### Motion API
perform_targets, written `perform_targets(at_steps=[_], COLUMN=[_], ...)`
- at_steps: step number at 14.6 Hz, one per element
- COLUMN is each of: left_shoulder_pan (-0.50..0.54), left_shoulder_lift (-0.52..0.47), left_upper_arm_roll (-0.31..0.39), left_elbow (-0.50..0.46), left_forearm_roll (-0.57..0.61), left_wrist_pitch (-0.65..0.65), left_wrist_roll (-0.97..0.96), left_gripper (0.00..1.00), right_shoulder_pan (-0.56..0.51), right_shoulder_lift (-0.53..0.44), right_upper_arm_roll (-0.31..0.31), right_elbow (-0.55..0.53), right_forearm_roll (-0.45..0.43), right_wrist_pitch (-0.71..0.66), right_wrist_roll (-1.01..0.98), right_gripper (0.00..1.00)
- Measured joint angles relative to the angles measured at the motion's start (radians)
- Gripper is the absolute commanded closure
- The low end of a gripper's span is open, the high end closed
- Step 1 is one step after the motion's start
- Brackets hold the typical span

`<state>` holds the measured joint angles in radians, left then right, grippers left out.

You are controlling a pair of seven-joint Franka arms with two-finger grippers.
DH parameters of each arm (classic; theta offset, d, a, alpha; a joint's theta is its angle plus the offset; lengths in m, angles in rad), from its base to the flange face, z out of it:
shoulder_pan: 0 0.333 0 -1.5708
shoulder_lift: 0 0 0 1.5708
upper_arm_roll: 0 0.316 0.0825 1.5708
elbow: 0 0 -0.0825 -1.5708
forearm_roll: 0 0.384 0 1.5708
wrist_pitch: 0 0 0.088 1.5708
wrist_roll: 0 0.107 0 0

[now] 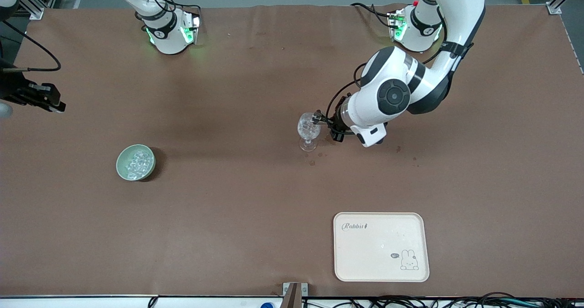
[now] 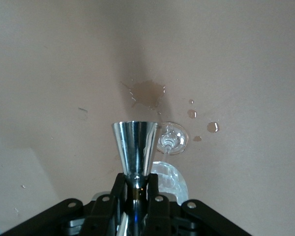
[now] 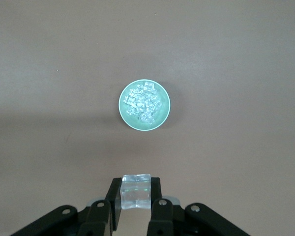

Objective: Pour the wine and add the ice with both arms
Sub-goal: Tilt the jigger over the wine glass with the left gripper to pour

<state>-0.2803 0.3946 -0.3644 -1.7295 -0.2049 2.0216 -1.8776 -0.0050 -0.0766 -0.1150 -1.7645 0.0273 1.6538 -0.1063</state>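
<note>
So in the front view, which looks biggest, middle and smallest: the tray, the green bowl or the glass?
1. The tray, clearly largest.
2. The green bowl.
3. The glass, a bit smaller than the bowl.

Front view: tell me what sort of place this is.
Probably a robotics lab bench staged as a drinks station: two bolted-down arms on a brown-covered table, aluminium framing at the corners, and props such as a glass, an ice bowl and a tray.

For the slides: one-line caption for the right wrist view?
Right gripper shut on one ice cube, held above the pale green bowl of ice on the brown table.
</note>
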Motion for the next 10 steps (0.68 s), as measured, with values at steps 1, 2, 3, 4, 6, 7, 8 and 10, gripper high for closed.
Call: perform_targets(at_steps=[1,2,3,4,6,7,8,10], left_shoulder_pan=[-0.010,-0.019,-0.030,-0.040,-0.053,-0.056,-0.059,-0.069], left_shoulder_lift=[0.000,0.000,0.000,0.000,0.000,0.000,0.000,0.000], left_upper_arm_roll=[0.000,0.000,0.000,0.000,0.000,0.000,0.000,0.000], left_elbow=[0.005,0.009,0.012,0.014,0.014,0.015,0.017,0.022], left_forearm_roll=[0.025,0.050,0.073,0.091,0.118,0.133,0.154,0.190], left_wrist_pitch=[0.000,0.000,0.000,0.000,0.000,0.000,0.000,0.000], left_wrist_roll=[-0.026,-0.053,-0.072,-0.085,-0.107,-0.121,-0.137,-0.169], left_gripper=[0.99,0.99,0.99,0.99,0.99,0.99,0.99,0.99], right_shoulder_pan=[0.000,0.000,0.000,0.000,0.000,0.000,0.000,0.000], right_shoulder_lift=[-0.002,-0.003,-0.003,-0.004,-0.005,-0.005,-0.005,-0.006], right_upper_arm_roll=[0.000,0.000,0.000,0.000,0.000,0.000,0.000,0.000], right_elbow=[0.000,0.000,0.000,0.000,0.000,0.000,0.000,0.000], right_forearm_roll=[-0.001,-0.002,-0.002,-0.003,-0.003,-0.004,-0.004,-0.004], right_wrist_pitch=[-0.001,-0.001,-0.001,-0.001,-0.001,-0.001,-0.001,-0.001], right_wrist_roll=[-0.001,-0.004,-0.006,-0.007,-0.008,-0.009,-0.009,-0.009], right_gripper=[0.94,0.94,0.94,0.94,0.94,0.94,0.94,0.94])
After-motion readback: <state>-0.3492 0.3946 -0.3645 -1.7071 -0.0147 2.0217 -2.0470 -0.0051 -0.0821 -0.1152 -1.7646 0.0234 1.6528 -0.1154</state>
